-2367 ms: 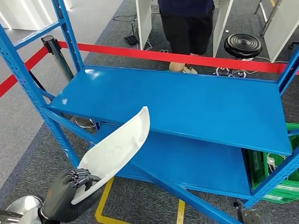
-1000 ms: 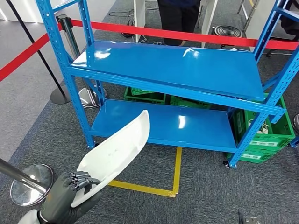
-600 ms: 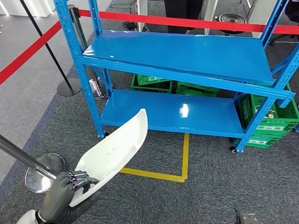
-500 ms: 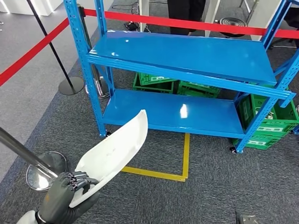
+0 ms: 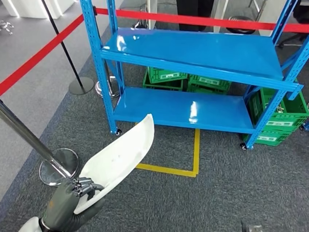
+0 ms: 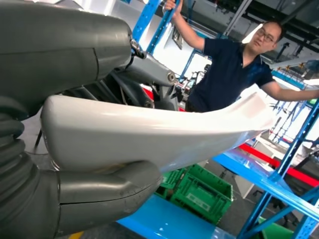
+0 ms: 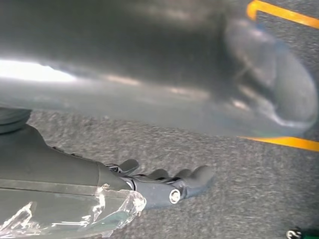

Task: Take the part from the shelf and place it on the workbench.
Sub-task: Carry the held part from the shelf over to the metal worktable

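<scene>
Head view: left hand [image 5: 67, 209], dark-gloved, grips the near end of the white part [image 5: 118, 159]. Fingers [image 5: 83, 184] curl over the part's edge from above; the palm sits beneath it. The part is a long, curved white shell, hollow side up, and it slants up and away from the hand toward the blue shelf [image 5: 204, 48]. It touches nothing but the hand and hangs over the grey carpet [image 5: 218, 198], well apart from the shelf.

Left wrist view: part [image 6: 150, 132] is clamped between the thick grey thumb [image 6: 109, 191] on one face and the darker fingers on the other. Its far end tapers to a thin tip.

Right hand [image 7: 165, 186]: seen in the right wrist view above the carpet, fingers stretched out straight and close together, nothing in them. Clear film is wrapped round the wrist cover.

Surroundings: the shelf has two blue decks on blue perforated posts. Green crates [image 5: 167, 79] stand on the floor behind the lower deck, and more green crates [image 5: 282, 116] stand at its right end. Yellow floor tape [image 5: 175, 170] marks a corner in front of the shelf. A red barrier belt [image 5: 36, 58] runs from a chrome stanchion [image 5: 36, 145] at left, and a second belt crosses behind the shelf. A person [image 6: 229, 69] in a dark shirt stands beyond the shelf with one arm raised to an upright.
</scene>
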Controlling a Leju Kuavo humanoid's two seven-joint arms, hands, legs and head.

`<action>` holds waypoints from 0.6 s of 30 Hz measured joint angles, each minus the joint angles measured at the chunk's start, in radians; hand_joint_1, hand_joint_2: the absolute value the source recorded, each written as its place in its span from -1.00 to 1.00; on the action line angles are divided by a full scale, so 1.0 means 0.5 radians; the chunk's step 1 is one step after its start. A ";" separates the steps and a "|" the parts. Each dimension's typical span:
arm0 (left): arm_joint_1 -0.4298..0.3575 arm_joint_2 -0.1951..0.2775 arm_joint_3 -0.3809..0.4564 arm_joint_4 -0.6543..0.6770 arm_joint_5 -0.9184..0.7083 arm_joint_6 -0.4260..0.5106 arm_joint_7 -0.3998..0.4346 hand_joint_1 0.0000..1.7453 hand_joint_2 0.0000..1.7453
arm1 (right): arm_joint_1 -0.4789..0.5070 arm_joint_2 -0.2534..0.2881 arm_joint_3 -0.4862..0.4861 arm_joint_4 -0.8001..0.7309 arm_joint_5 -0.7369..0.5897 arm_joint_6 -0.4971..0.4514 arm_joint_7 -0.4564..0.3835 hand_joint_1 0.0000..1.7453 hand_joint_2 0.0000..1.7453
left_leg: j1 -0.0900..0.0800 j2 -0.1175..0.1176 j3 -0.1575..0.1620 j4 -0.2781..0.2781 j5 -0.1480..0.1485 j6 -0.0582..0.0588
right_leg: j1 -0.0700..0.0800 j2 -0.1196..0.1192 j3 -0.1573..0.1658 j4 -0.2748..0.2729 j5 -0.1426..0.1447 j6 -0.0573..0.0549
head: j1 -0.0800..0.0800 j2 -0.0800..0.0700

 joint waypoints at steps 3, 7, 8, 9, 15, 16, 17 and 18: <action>0.008 0.003 -0.002 0.000 0.011 -0.014 0.033 0.94 1.00 | 0.003 0.006 -0.010 0.007 0.019 0.032 -0.014 -1.00 -1.00 | 0.014 -0.004 -0.090 0.258 -0.275 -0.040 | -0.013 0.012 -0.075 -0.004 0.069 -0.018 | -0.006 0.000; 0.018 0.001 -0.006 0.002 0.036 -0.043 0.076 0.94 1.00 | 0.003 0.015 -0.027 0.018 0.028 0.057 -0.019 -1.00 -1.00 | 0.044 -0.006 -0.101 0.583 -0.338 -0.073 | -0.028 0.053 -0.185 0.002 0.168 0.009 | -0.007 0.000; 0.021 -0.001 -0.007 0.002 0.043 -0.046 0.093 0.94 1.00 | 0.002 0.016 -0.036 0.022 0.029 0.060 -0.021 -1.00 -1.00 | 0.052 -0.013 -0.024 0.510 -0.278 -0.081 | -0.036 0.069 -0.213 0.008 0.190 0.021 | -0.007 0.000; 0.024 -0.004 -0.008 0.002 0.047 -0.046 0.109 0.94 1.00 | -0.001 0.017 -0.044 0.025 0.033 0.065 -0.024 -1.00 -1.00 | 0.063 -0.038 0.083 0.381 -0.241 -0.090 | -0.041 0.085 -0.241 0.019 0.209 0.035 | -0.007 0.000; 0.085 -0.003 0.001 0.002 0.048 0.051 0.153 0.94 1.00 | -0.027 0.021 -0.058 0.050 0.077 0.048 -0.038 -1.00 -1.00 | 0.072 -0.070 0.337 -0.015 -0.305 -0.007 | -0.049 0.165 -0.352 0.077 0.274 0.102 | -0.004 0.000; 0.094 0.000 0.007 0.002 0.054 0.077 0.153 0.94 1.00 | -0.030 0.021 -0.059 0.062 0.078 0.035 -0.043 -1.00 -1.00 | 0.071 -0.049 0.332 -0.016 -0.295 0.012 | -0.051 0.137 -0.376 0.119 0.241 0.110 | -0.001 0.000; 0.104 0.003 0.014 0.002 0.060 0.101 0.153 0.94 1.00 | -0.034 0.021 -0.060 0.076 0.078 0.024 -0.049 -1.00 -1.00 | 0.070 -0.026 0.324 -0.017 -0.284 0.029 | -0.052 0.097 -0.417 0.208 0.180 0.117 | 0.004 0.000; 0.115 0.006 0.022 0.002 0.065 0.119 0.153 0.94 1.00 | -0.040 0.021 -0.060 0.089 0.078 0.015 -0.054 -1.00 -1.00 | 0.065 -0.006 0.313 -0.016 -0.274 0.040 | -0.052 0.053 -0.466 0.338 0.098 0.123 | 0.009 0.000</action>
